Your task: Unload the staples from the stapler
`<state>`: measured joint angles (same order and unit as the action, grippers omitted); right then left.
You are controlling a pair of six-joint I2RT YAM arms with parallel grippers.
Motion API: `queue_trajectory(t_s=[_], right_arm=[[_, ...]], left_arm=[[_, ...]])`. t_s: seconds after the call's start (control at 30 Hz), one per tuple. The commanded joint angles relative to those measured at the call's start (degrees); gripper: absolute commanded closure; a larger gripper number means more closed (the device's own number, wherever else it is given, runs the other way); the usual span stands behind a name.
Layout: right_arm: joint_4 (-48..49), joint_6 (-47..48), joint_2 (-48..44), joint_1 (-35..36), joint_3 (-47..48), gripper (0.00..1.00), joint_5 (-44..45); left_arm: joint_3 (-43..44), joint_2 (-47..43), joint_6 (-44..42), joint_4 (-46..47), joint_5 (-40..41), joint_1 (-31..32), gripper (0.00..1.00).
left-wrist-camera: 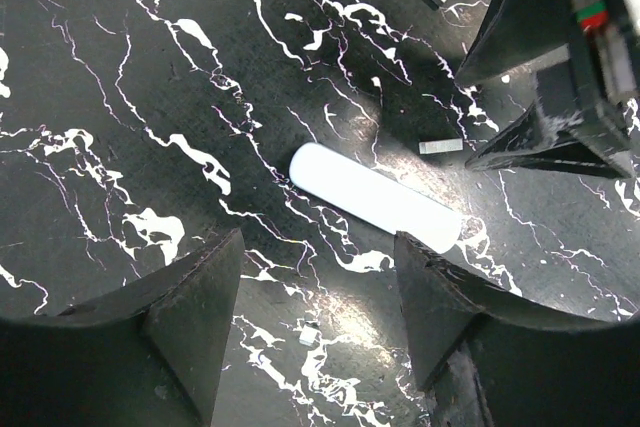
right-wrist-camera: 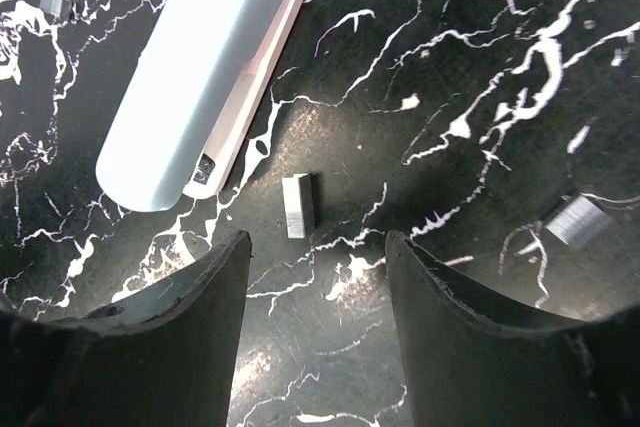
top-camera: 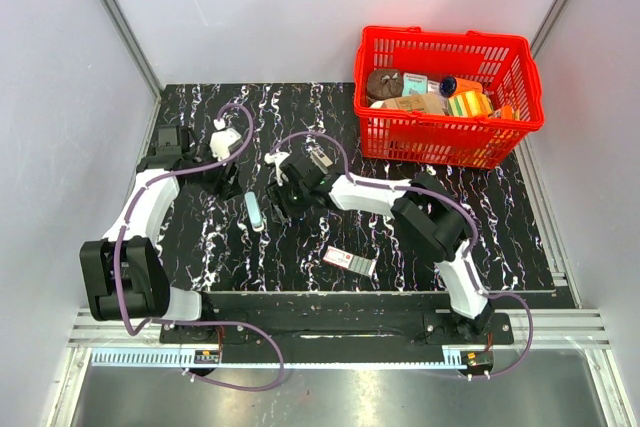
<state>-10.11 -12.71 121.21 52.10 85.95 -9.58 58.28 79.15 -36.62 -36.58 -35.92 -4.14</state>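
Tabletop (right-wrist-camera: 400, 47) glossy, marbled; staple strip (right-wrist-camera: 299, 205) bright metal; stapler (right-wrist-camera: 190, 77) smooth plastic.

- A black, white-veined table (top-camera: 520, 227) bears a red basket (top-camera: 448, 137) at its far right corner, packed with assorted packages.
- A pale blue-white oblong object (top-camera: 254, 212) lies on the table, left of centre.
- The left gripper (top-camera: 230, 187) sits near its left side and the right gripper (top-camera: 282, 205) near its right.
- A small pink-and-white box (top-camera: 349, 260) lies flat nearer the front edge, well apart from the basket.
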Motion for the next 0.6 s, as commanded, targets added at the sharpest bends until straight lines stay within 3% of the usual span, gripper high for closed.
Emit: queue_trajectory(t_s=[0.0,0.23,0.43,0.57], right_arm=[[1.32,1.46,2.54,1.69,3.69,0.38,0.44],[0.27,4.01,5.18,3.36,6.77,0.44,4.22],[-1.40,5.15,5.18,4.07,6.78,0.73,5.80],[-1.58,5.76,2.46,4.24,3.79,0.83,7.73]], left_arm=[[2.89,0.65,-0.82,0.10,-2.40,-1.04,0.34],[3.07,0.65,-1.08,-0.25,-2.57,-1.83,0.34],[3.15,0.56,-1.52,-0.69,-2.49,-2.01,0.34],[3.24,0.74,-1.44,-0.69,-2.84,-2.01,0.34]])
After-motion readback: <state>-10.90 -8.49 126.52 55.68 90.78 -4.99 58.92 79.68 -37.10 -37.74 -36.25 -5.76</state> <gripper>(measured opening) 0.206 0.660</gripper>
